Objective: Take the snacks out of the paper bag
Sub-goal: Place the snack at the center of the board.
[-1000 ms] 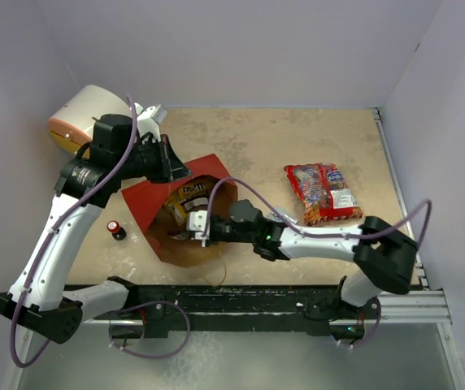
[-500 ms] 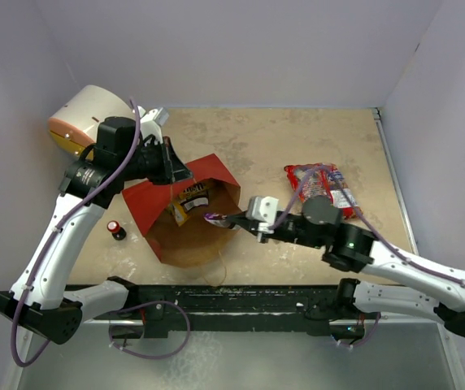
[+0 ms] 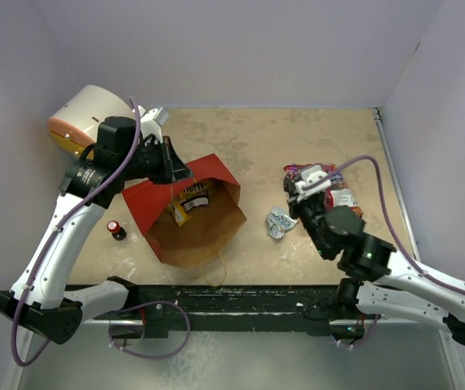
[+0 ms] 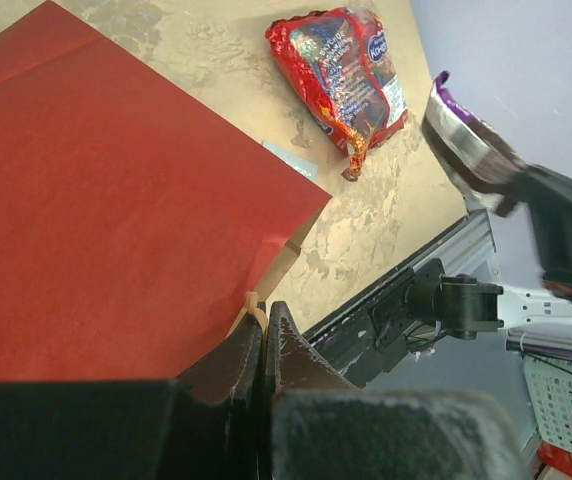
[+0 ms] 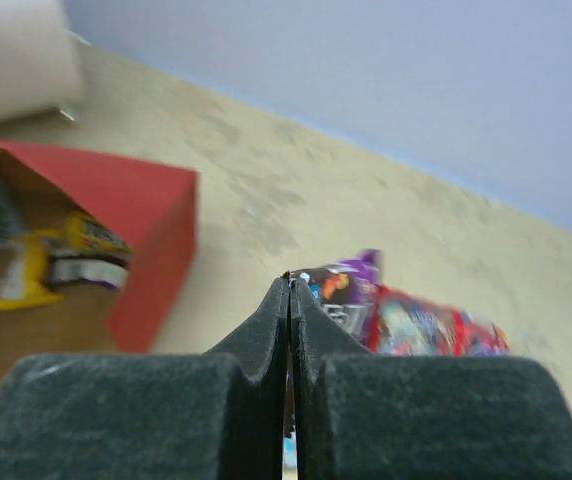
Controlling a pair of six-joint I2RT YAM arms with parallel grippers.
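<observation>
Both jaws closed: left gripper is clamped on the thin cord handle of the paper bag, and right gripper looks pinched on a purple-and-silver wrapper held in the air. From my seat the bag lies on its side left of centre on the table, red outside, kraft inside, mouth facing the near-right, upper edge lifted by the left arm. I can see a yellow candy packet and a dark wrapper inside it. Right of the bag, apart from it, a small silvery-blue wrapper lies on the table. Beyond that is the large red-and-clear bag, flat, right wrist above it. A small red-capped bottle stands just left of the bag. White drum with an orange end sits at far left.
</observation>
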